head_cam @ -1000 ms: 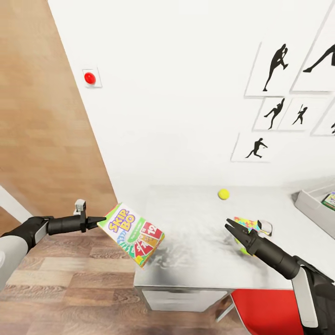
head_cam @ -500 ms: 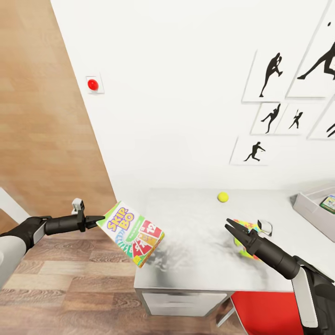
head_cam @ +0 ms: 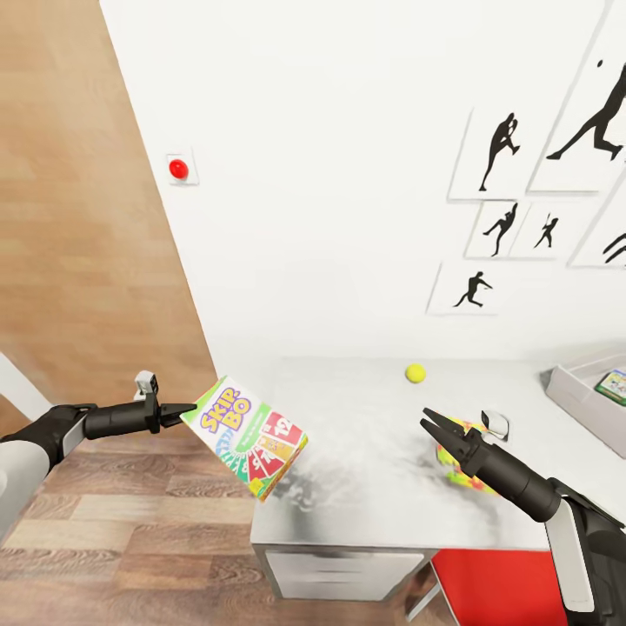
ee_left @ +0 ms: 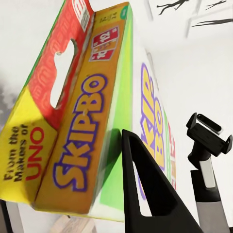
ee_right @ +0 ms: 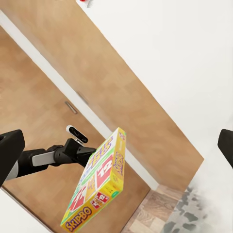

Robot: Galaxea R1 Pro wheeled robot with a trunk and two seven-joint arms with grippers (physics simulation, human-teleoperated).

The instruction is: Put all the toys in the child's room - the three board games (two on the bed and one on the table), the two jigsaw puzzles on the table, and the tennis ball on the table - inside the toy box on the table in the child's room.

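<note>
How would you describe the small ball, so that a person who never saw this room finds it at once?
Find the long table with the pale grey top, standing against the white wall with the black silhouette pictures. Near the table's back edge, alone on bare surface, lies the tennis ball. It is the one round, plain yellow-green thing there; the toys near it are flat and multicoloured.

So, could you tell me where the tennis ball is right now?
In the head view the tennis ball sits on the table near the wall, beyond the right gripper and left of the toy box.
</note>
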